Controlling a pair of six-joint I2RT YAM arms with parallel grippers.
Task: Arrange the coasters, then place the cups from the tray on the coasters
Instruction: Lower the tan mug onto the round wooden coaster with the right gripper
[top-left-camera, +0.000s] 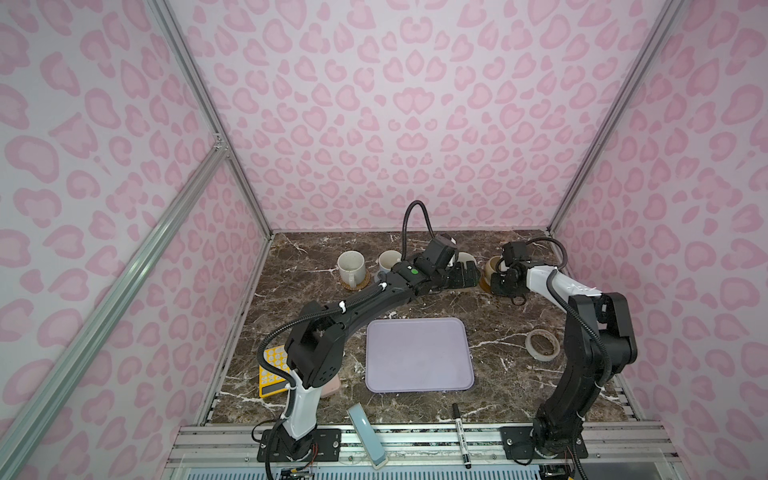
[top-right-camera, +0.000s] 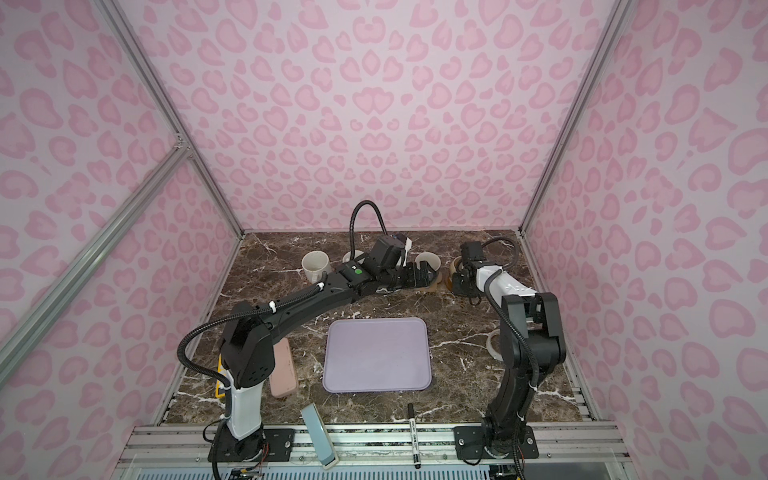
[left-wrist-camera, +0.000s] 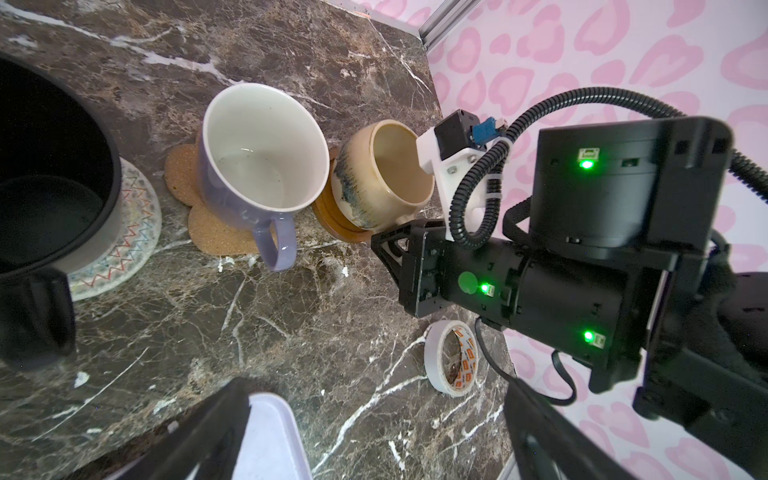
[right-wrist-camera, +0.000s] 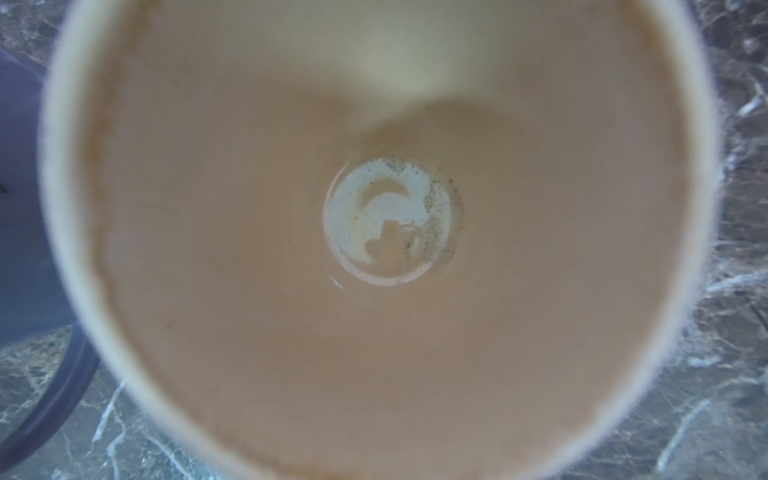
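One cup (top-left-camera: 389, 260) half behind left arm (top-left-camera: 374, 297)

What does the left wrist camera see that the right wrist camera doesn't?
Only the left wrist view shows the black mug on the cream woven coaster, the paw-shaped coaster, the tape ring and a corner of the tray. Only the right wrist view shows the pale round patch at the bottom of the yellow mug. Both show the yellow mug, the lavender mug and the marble table.
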